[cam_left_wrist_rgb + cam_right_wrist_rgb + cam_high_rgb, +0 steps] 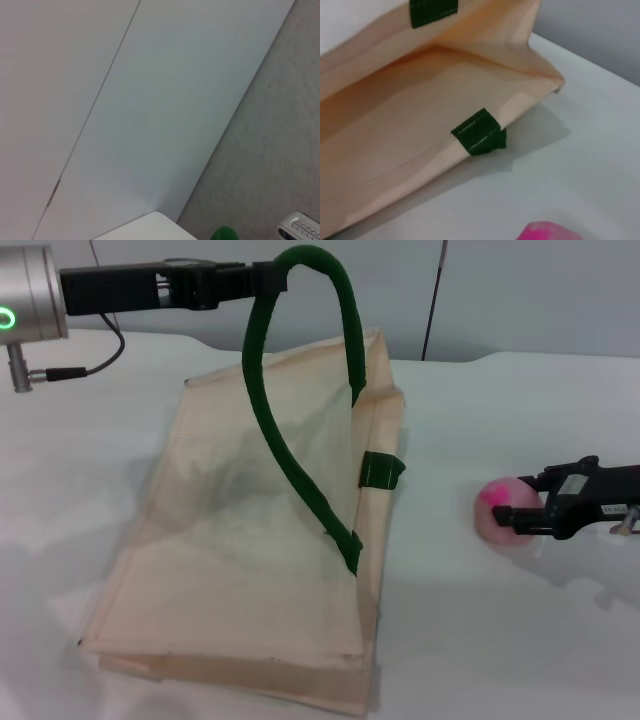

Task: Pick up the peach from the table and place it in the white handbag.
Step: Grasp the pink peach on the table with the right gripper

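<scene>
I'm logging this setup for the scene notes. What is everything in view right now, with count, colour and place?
handbag: one, cream, lying on the table's left half, mouth facing the peach.
handle: one, dark green, lifted up in a loop above the handbag.
peach: one, pale pink with a magenta patch, on the table right of the handbag.
table: one, white, under everything.
left gripper: one, black, raised at upper left, shut on the handle.
right gripper: one, black, at the right, fingers around the peach.

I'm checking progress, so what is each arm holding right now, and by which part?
Left gripper holds the white handbag by its green handle; right gripper has its jaws around the peach's sides.
</scene>
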Tool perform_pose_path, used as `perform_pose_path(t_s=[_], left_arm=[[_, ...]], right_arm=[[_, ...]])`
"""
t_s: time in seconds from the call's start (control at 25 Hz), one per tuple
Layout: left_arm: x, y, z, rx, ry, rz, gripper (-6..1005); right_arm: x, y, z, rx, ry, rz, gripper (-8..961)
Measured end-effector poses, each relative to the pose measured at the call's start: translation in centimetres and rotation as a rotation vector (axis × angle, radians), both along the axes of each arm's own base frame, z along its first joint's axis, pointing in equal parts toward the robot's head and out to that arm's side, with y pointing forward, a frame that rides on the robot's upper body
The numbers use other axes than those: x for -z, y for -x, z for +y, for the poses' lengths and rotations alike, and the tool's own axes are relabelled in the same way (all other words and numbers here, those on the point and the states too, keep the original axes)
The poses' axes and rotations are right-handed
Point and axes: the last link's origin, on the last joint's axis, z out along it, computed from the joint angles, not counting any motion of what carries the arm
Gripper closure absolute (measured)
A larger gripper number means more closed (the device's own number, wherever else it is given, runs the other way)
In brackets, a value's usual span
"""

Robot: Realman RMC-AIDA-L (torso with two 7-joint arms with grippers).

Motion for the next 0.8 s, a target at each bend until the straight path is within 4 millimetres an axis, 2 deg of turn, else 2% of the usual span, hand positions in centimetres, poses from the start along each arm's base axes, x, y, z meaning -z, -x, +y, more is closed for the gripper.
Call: perform_pose_path(t_s=[0.28, 0.8], left_arm=[[0.0, 0.01, 0.0, 0.0, 0.0, 0.0, 874], [0.0, -0.01, 0.0, -0.001, 0.002, -0.001, 873]], right_arm=[[-0.12, 0.13, -0.04, -0.003, 0.003, 0.008, 425], [-0.4, 0.28, 0.09, -0.013, -0.008, 0.007, 450]])
